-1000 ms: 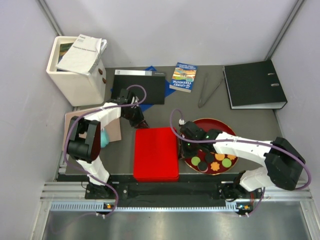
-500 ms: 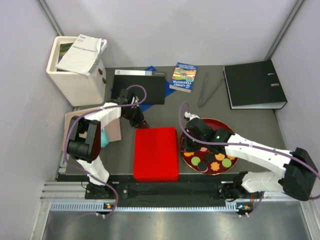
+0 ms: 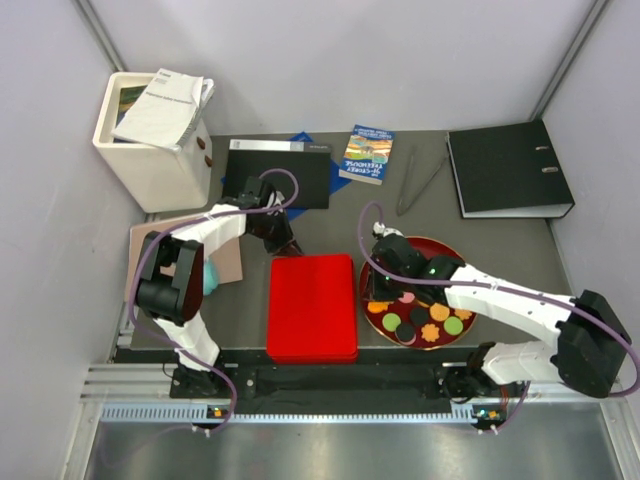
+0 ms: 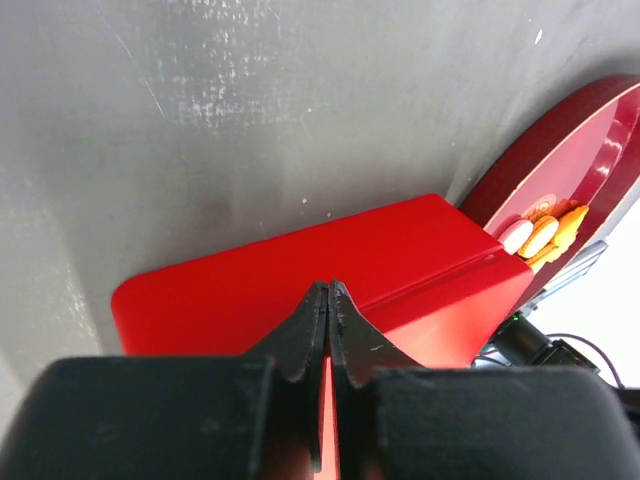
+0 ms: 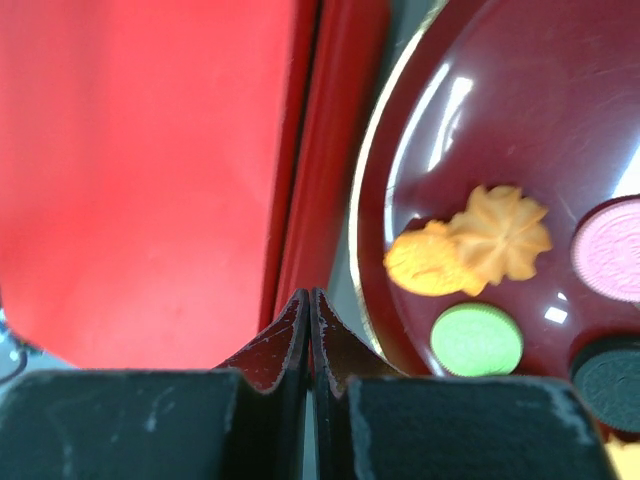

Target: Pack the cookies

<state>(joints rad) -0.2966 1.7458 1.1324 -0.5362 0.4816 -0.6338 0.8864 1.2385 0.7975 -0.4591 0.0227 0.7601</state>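
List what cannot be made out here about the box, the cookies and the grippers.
- Inside of the red box: top view, the closed lid hides it.
- How many cookies: top view, the right arm covers part of the plate.
- The pink cookie: right wrist view, cut by the edge.
- Whether the left gripper touches the box: left wrist view, its own fingers cover the contact.

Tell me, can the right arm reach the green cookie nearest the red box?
Probably yes. The right gripper sits at the edge of the plate, and the green cookie lies close with nothing between. Its jaws are shut, so it must open first.
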